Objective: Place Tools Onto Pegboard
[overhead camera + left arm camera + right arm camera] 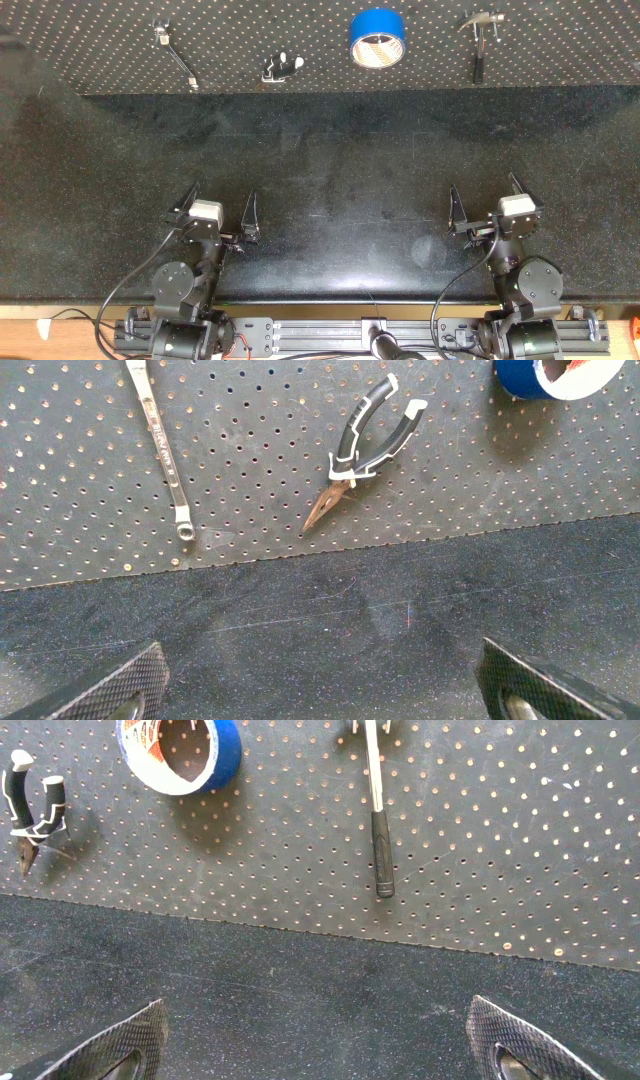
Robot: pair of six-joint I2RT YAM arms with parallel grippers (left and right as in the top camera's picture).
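Note:
Four tools hang on the black pegboard (560,60) at the back: a wrench (176,55) (160,450), black-and-white pliers (281,66) (362,448) (30,812), a blue tape roll (377,38) (180,752) (556,376) and a hammer (480,42) (376,810). My left gripper (219,208) (325,685) stands open over the front left of the black mat, nothing between its fingers. My right gripper (486,203) (320,1040) stands open over the front right, also holding nothing. Both are well short of the pegboard.
The black mat (340,160) stretches bare between the grippers and the pegboard. The arm bases and cables sit along the wooden front edge (60,322).

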